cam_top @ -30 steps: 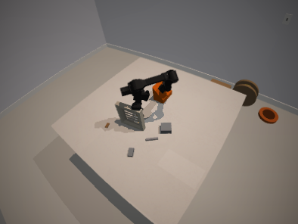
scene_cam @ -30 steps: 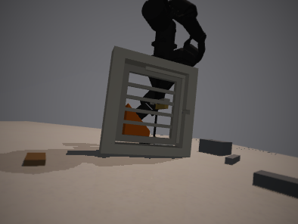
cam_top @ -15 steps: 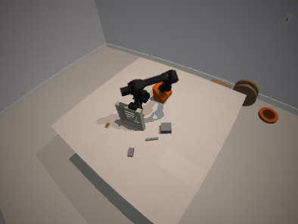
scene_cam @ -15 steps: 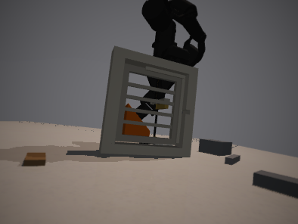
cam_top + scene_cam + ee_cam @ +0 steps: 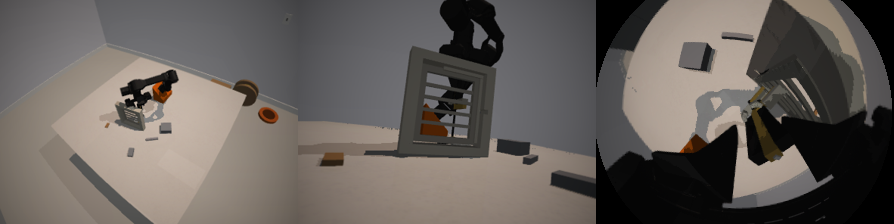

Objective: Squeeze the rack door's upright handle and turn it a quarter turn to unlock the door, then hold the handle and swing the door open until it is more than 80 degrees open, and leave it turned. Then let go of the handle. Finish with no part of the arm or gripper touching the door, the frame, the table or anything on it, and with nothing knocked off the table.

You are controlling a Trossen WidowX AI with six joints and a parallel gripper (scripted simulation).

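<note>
The grey rack frame stands upright on the table. Its slatted door is in or close to the frame opening; its exact angle is hard to tell. The black and yellow handle is on the arm's side of the door. My gripper reaches down behind the frame, as seen from the exterior view. Its black fingers stand apart, one on each side of the handle in the wrist view, and do not squeeze it. Contact of either finger with the handle is unclear.
A grey block and a thin bar lie beyond the frame's handle side. A smaller grey block and a small orange-brown block lie farther out. An orange body is by the arm's base.
</note>
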